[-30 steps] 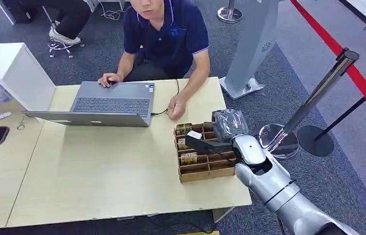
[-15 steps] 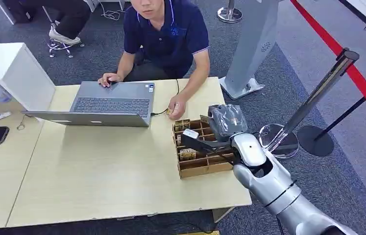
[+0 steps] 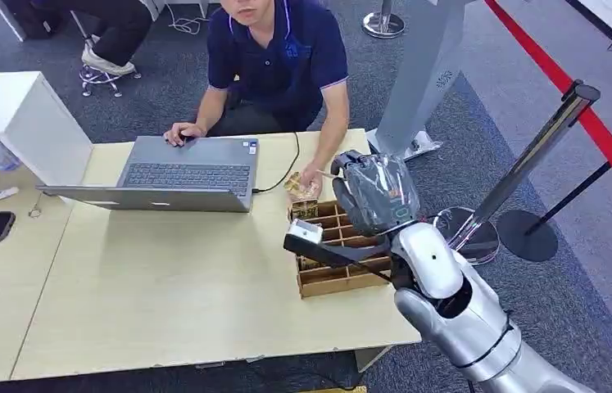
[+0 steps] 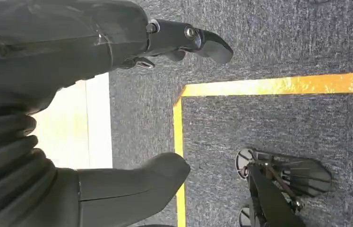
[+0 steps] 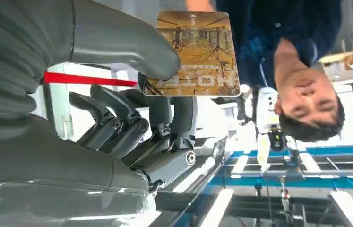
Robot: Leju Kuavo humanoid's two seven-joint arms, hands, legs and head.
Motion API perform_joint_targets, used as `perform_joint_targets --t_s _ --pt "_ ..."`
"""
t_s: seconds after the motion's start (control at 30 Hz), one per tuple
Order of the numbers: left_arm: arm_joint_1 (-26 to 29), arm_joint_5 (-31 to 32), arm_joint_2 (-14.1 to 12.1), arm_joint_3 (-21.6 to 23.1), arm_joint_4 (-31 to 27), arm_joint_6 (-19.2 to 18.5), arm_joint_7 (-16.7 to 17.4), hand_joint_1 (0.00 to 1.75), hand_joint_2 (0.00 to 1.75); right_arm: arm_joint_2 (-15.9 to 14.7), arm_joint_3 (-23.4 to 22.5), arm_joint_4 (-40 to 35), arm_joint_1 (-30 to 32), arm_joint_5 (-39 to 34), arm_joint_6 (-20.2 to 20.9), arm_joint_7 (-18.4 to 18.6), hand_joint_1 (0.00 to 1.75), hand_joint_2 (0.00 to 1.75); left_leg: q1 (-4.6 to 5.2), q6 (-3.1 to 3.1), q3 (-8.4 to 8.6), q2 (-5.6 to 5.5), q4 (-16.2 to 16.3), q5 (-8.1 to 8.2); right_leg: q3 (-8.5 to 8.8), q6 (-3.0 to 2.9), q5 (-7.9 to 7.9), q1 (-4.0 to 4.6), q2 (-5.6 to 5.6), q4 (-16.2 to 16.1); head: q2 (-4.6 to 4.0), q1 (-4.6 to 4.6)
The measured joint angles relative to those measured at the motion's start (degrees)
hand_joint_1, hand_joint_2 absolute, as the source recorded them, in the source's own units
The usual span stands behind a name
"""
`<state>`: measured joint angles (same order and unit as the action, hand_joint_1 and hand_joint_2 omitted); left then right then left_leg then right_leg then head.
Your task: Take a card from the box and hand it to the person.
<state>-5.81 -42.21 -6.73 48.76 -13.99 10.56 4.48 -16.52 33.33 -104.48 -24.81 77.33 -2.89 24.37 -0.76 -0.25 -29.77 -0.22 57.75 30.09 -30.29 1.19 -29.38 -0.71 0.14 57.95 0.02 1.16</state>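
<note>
- Brown and gold, the card [image 5: 194,53] sits pinched between the thick thumb and the dark fingers [image 5: 172,111] of the right hand [image 3: 372,192].
- It sticks out past the fingertips, toward the person [image 3: 279,61].
- This hand is up in the air, above the far end of the box [image 3: 337,258] on the desk [image 3: 163,286].
- Close in front of the right hand is the person's hand [image 3: 306,182], by the box's far corner. I cannot tell if it touches the card.
- Hanging down over the grey carpet [image 4: 278,42], the left hand [image 4: 94,94] holds nothing, and its thumb and fingers are apart.
</note>
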Motion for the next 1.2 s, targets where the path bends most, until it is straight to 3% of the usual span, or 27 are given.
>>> perform_joint_targets --t_s 0.17,0.53,1.0,1.2 --pt "0.0 0.6 0.1 0.0 0.0 -0.4 -0.7 0.00 1.75 0.1 1.1 1.4 -0.8 -1.9 -0.5 -1.4 1.75 1.75 0.00 0.00 -0.04 -0.02 0.0 0.00 0.00 0.00 0.00 0.00 -0.03 0.0 0.00 -0.02" --pt "-0.1 1.4 0.1 0.0 -0.2 -0.5 -0.7 0.00 1.75 1.9 3.3 13.3 -4.1 -3.3 -2.8 -2.9 1.75 1.75 0.00 0.00 -0.09 -0.05 0.0 0.00 -0.02 0.00 0.00 0.00 -0.11 0.0 0.02 -0.02" --pt "-0.1 1.9 0.2 0.0 -0.3 -0.6 -0.8 0.00 1.75 3.4 3.5 23.5 -5.9 -1.9 -6.1 -2.7 1.75 1.75 0.00 0.00 -0.09 -0.05 0.0 0.00 -0.03 0.00 0.00 0.00 -0.11 0.0 0.02 -0.02" --pt "-0.1 2.1 0.2 0.1 -0.3 -0.5 -0.8 0.00 1.75 4.2 3.5 26.3 -6.3 0.9 -7.3 -0.9 1.75 1.75 0.00 0.00 -0.09 -0.05 0.0 0.00 -0.03 0.00 0.00 0.00 -0.11 0.0 0.02 -0.02"
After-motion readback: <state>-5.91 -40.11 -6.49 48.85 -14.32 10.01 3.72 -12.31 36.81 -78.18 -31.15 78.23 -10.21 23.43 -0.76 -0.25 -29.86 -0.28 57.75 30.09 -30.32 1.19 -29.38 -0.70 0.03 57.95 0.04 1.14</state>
